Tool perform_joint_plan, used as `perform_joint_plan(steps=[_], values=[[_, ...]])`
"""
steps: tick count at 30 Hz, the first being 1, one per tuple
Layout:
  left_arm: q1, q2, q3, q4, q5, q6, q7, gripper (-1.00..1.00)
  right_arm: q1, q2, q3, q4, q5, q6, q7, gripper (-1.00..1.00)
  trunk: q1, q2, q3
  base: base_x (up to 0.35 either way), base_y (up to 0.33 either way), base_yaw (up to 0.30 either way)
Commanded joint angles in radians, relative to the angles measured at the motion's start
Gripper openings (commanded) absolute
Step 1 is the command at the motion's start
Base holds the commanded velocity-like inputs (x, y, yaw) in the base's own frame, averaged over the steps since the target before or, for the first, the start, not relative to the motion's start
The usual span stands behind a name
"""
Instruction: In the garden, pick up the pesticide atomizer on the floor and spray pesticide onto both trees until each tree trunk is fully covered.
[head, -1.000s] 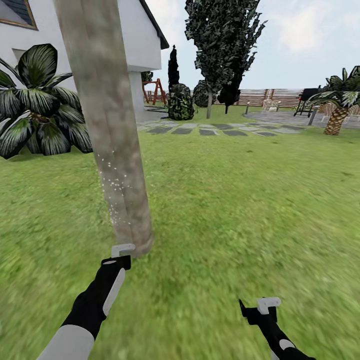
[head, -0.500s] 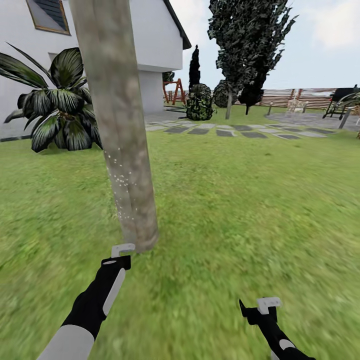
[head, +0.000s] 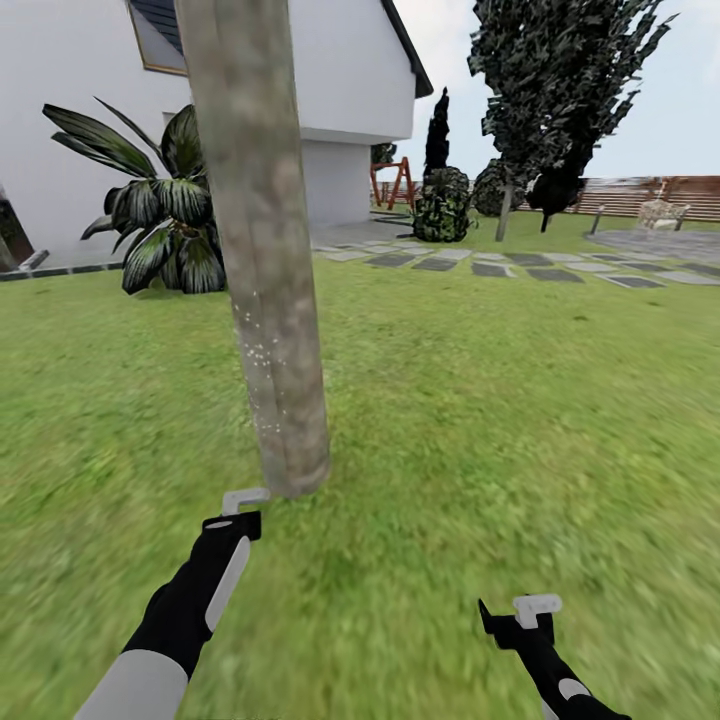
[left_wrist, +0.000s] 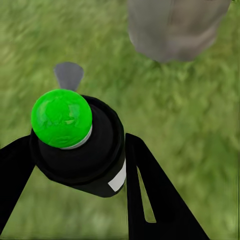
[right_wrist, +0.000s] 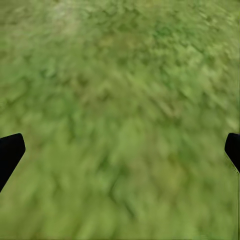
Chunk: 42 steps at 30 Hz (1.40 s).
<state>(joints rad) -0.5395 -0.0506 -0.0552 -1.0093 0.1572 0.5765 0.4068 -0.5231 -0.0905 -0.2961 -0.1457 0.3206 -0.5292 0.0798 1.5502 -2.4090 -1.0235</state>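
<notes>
A thick mottled grey-tan tree trunk (head: 262, 250) rises from the lawn just ahead, with a thin scatter of white pesticide (head: 262, 352) specks on its lower part. My left gripper (head: 240, 508) hovers just short of the trunk's base (left_wrist: 172, 27), shut on the pesticide atomizer (left_wrist: 82, 155), a small black bottle with a green top and a white label, held between the two black fingers (left_wrist: 152, 200). A second tall tree (head: 560, 90) with a dark ragged crown stands far back on the right. My right gripper (head: 537, 606) hangs open over bare grass (right_wrist: 120, 150).
A white house (head: 340, 110) and a broad-leaved plant (head: 165, 215) stand behind the trunk on the left. Stepping stones (head: 480, 265), dark bushes (head: 442, 203) and a slatted wooden fence (head: 650, 192) lie far back. Grass (head: 480, 420) spreads to the right.
The whole head view has swung, so trunk, house and far tree sit further right in the picture. Both arms hold the same pose. The specks on the trunk look sparser.
</notes>
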Motion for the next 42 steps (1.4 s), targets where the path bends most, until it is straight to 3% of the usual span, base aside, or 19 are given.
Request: perform_joint_plan(steps=[1, 16, 21, 42], values=[[0.000, 0.000, 0.000, 0.000, -0.001, 0.000, 0.000, -1.00, 0.000, 0.000, 0.000, 0.000, 0.000, 0.000, 0.000, 1.00, 0.000, 0.000, 0.000, 0.087, -0.273, 0.070], [0.000, 0.000, 0.000, 0.001, -0.001, -0.007, 0.006, -1.00, 0.000, 0.000, -0.001, 0.000, 0.000, 0.000, 0.000, 1.00, 0.000, 0.000, 0.000, 0.116, -0.273, 0.005], [0.000, 0.011, 0.006, 0.011, -0.001, -0.006, 0.006, -1.00, 0.000, 0.000, -0.001, 0.000, 0.000, 0.000, 0.000, 1.00, 0.000, 0.000, 0.000, 0.114, -0.273, 0.035], [0.000, 0.006, -0.002, 0.014, -0.002, -0.008, 0.006, -1.00, 0.000, 0.000, -0.001, 0.000, 0.000, 0.000, 0.000, 1.00, 0.000, 0.000, 0.000, 0.101, -0.273, 0.170]])
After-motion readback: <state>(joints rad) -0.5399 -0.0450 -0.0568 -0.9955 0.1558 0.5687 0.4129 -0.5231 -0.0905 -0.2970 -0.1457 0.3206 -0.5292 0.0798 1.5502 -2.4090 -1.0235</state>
